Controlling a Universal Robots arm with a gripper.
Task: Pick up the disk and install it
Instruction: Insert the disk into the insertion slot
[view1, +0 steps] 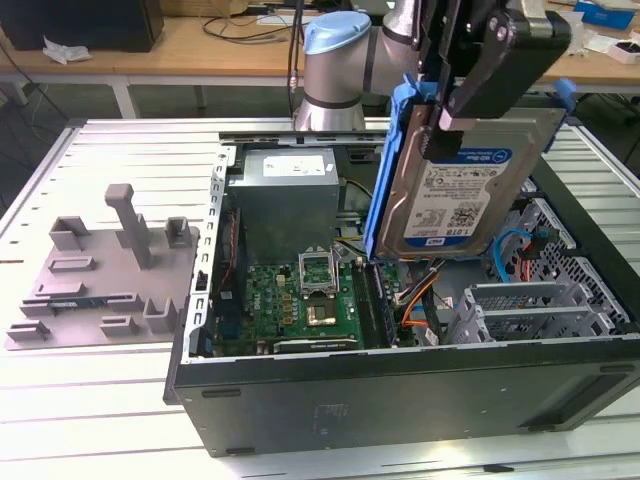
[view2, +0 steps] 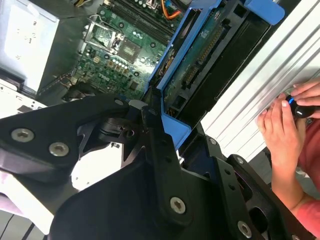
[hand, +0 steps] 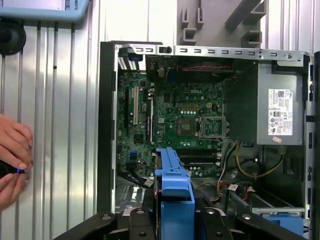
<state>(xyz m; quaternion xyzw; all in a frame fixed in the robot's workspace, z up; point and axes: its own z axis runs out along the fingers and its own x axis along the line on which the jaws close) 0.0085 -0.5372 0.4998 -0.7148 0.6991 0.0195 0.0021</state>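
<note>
The disk (view1: 455, 195), a silver drive with a white-and-blue label in a blue carrier bracket, hangs tilted on edge above the open computer case (view1: 400, 390). It is over the case's side at the exterior view's right, clear of the parts below. My black gripper (view1: 452, 112) is shut on its upper edge. In the second wrist view the fingers (view2: 156, 131) clamp the blue carrier (view2: 176, 75), and the disk's underside circuit board (view2: 202, 52) faces the camera. In the first wrist view the carrier's edge (hand: 174, 192) stands between the gripper (hand: 175, 220) jaws, above the motherboard (hand: 175, 120).
Inside the case are a grey power supply (view1: 285, 195), the motherboard (view1: 310, 300), cables (view1: 420, 290) and a metal drive cage (view1: 540, 305). A grey fixture block (view1: 100, 270) lies on the slatted table at the exterior view's left. A person's hands (view2: 285, 125) rest beside the case.
</note>
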